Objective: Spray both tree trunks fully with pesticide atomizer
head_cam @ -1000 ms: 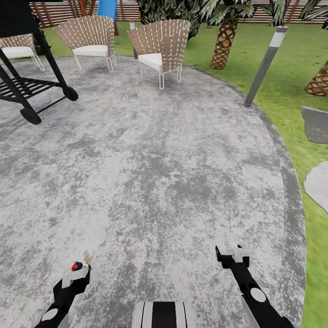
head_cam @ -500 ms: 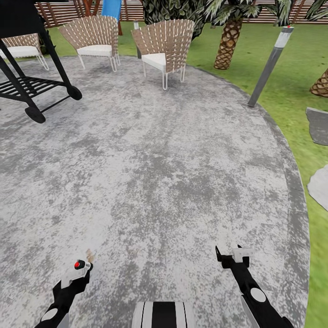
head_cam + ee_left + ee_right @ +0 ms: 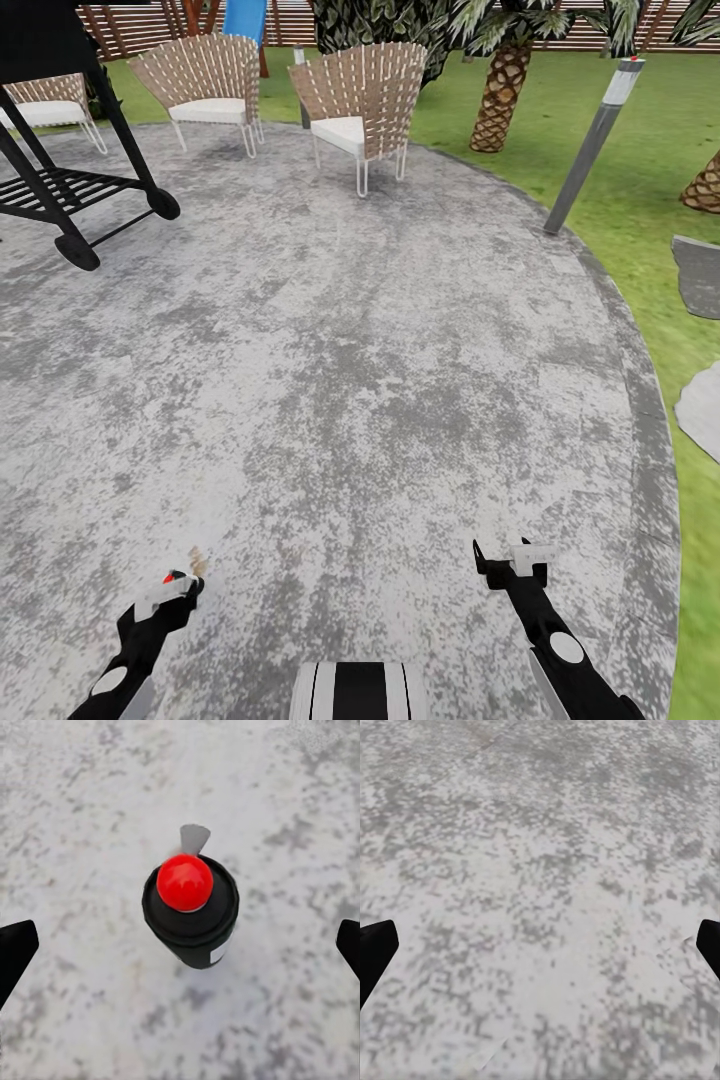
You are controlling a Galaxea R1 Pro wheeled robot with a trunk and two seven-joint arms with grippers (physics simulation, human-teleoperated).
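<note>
The pesticide atomizer [image 3: 191, 911], a black can with a red round cap and a small grey nozzle, stands upright on the grey paving. My left gripper [image 3: 181, 949] is open right above it, one dark finger far out on each side and neither touching it. In the head view the left gripper [image 3: 165, 597] sits at the lower left and covers most of the atomizer [image 3: 168, 577], leaving a sliver of red cap. My right gripper [image 3: 512, 560] hangs open over bare paving [image 3: 540, 870] at the lower right. The trees are in view at the top right.
Round grey paving [image 3: 340, 330] stretches ahead, edged by lawn [image 3: 640, 150] on the right. A black wheeled grill [image 3: 70, 190] stands far left, two wicker chairs [image 3: 360, 100] at the back, a grey bollard [image 3: 590, 140] and scaly palms [image 3: 497, 95] at the right.
The camera shifted slightly a second ago. Since then my left gripper has sunk lower over the atomizer, hiding more of its red cap. The right arm has stayed put.
</note>
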